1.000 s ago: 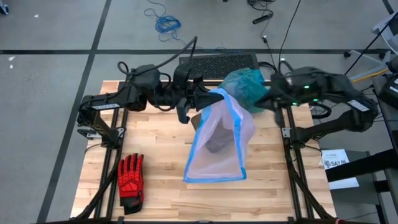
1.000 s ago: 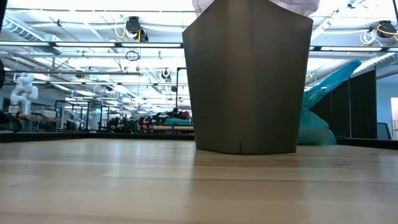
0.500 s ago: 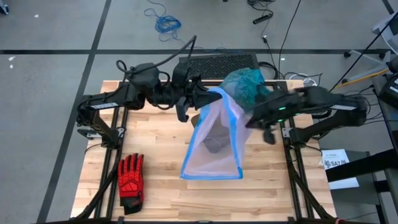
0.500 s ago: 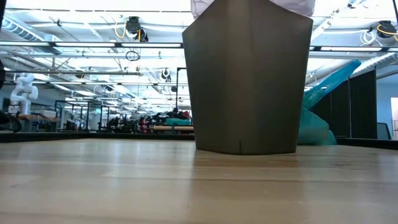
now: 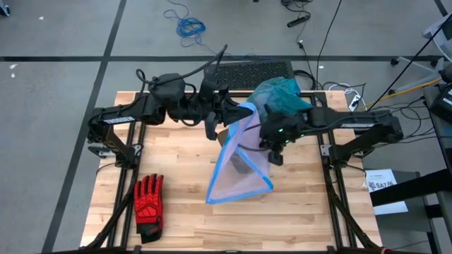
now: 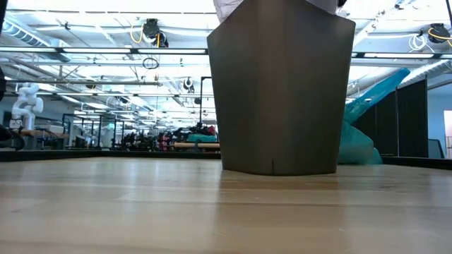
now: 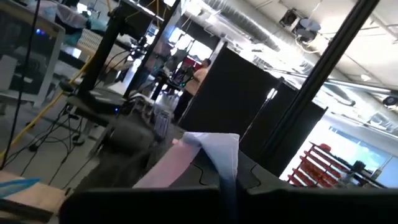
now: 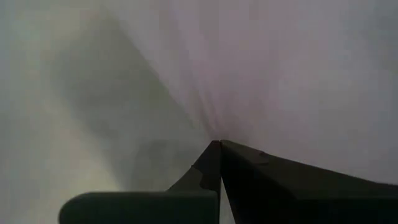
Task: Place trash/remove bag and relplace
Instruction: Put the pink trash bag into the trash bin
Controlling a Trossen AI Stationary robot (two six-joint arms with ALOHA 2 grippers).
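The pale lilac bag (image 5: 240,176) with a blue rim stands over the grey-brown bin (image 6: 282,92) at the table's middle, its mouth drawn into a triangle. My left gripper (image 5: 232,113) is shut on the far corner of its rim. My right gripper (image 5: 270,150) is shut and pushed into the bag's right wall. The teal-green bag (image 5: 282,95) lies crumpled on the table behind the bin, also visible in the low view (image 6: 360,141). No trash shows. My left gripper pinches the lilac bag's blue rim (image 7: 225,163) at its far corner, coming about level from the table's left. The bag hangs below it over the bin, its film drawn taut. My right gripper presses its shut fingertips (image 8: 214,155) into the lilac bag's right wall (image 8: 217,118), slanting down from the table's right. The film puckers toward the tips. Whether any film is pinched between them, I cannot tell.
A red-and-black glove (image 5: 148,203) lies on the table near the front left corner. A dark keyboard-like mat (image 5: 247,70) sits past the far edge. Bare wood stretches along the near side of the table (image 5: 212,226).
My right gripper has come down and toward the table's left, tipping its fingers downward, into the lilac bag's right wall. That wall has been pushed inward and the bag's mouth has narrowed to a triangle. The far corner, held by my left gripper, stayed in place.
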